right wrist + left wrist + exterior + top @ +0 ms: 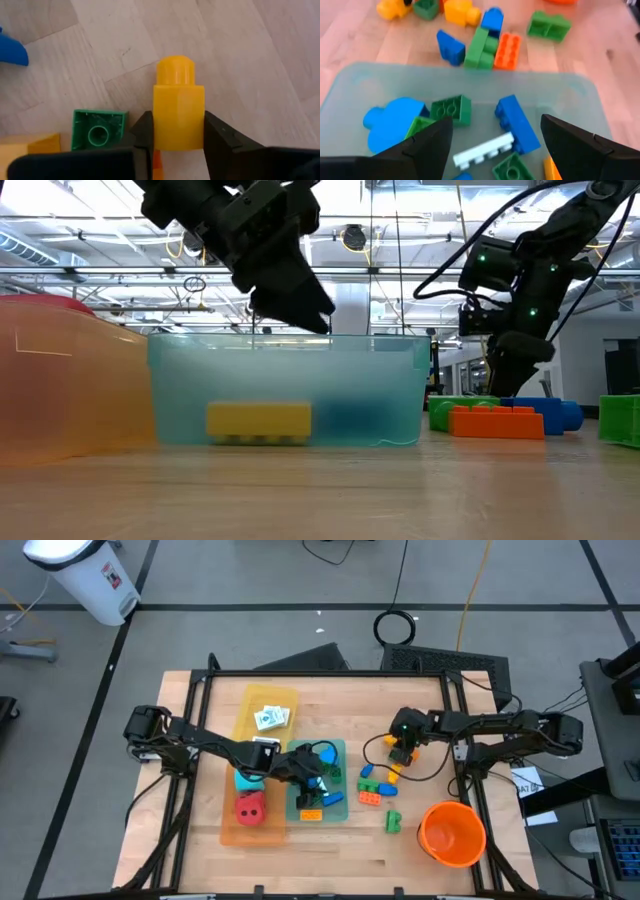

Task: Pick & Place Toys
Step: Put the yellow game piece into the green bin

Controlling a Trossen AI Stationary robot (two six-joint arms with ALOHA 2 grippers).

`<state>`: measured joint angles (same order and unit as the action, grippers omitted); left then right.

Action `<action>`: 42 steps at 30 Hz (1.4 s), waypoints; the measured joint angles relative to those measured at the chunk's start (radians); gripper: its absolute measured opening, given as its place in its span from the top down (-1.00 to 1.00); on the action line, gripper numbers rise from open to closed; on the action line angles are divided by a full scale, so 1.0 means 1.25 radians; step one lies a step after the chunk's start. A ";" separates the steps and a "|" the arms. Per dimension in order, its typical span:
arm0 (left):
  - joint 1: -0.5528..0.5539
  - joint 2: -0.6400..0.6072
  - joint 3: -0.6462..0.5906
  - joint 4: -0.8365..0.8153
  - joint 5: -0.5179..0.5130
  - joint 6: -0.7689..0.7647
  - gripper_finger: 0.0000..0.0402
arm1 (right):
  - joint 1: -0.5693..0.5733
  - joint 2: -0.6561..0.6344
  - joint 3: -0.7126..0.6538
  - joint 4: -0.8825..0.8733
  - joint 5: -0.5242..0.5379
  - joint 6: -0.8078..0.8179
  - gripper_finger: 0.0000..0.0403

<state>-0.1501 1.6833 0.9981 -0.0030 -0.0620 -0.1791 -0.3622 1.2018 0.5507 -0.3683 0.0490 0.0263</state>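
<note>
My left gripper (495, 145) is open and empty. It hangs over the teal tray (340, 752), which holds several bricks, among them a blue one (517, 122), a green one (451, 109) and a white one (482, 149). In the low view it (300, 305) hangs above the tray's rim. My right gripper (401, 756) is shut on a yellow brick (178, 107) just far of the loose brick pile (380, 785) on the table. A red die (250, 807) and a teal die (245, 781) lie in the orange tray (232, 833). White cards (270, 718) lie in the yellow tray (250, 700). My right gripper pinches the yellow brick by its two flat sides (160, 120) between its two fingers (218, 135). The fingers come from above, pointing down at the table. The brick's round stud end (175, 70) sticks out past the fingertips. Whether the brick rests on the table cannot be told.
An orange bucket (452, 833) stands at the near right. A lone green brick (392, 822) lies beside it. A green brick (97, 131) and a yellow one (30, 145) lie close to the held brick. Orange, green and blue bricks (495, 420) lie right of the teal tray.
</note>
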 joint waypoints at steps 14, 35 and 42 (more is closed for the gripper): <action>0.000 0.000 0.000 0.049 0.000 0.034 -0.50 | 0.039 -0.075 0.000 0.069 0.001 -0.045 0.54; 0.005 0.000 0.000 0.170 -0.099 0.066 -0.47 | 0.269 -0.159 0.000 0.323 -0.086 -0.096 0.53; 0.022 0.000 0.000 0.241 -0.127 0.070 -0.46 | 0.318 -0.088 0.001 0.450 -0.085 -0.108 0.53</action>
<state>-0.1230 1.6833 0.9981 0.2976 -0.2204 -0.0912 0.0349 1.0915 0.5518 0.1937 -0.0574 -0.1086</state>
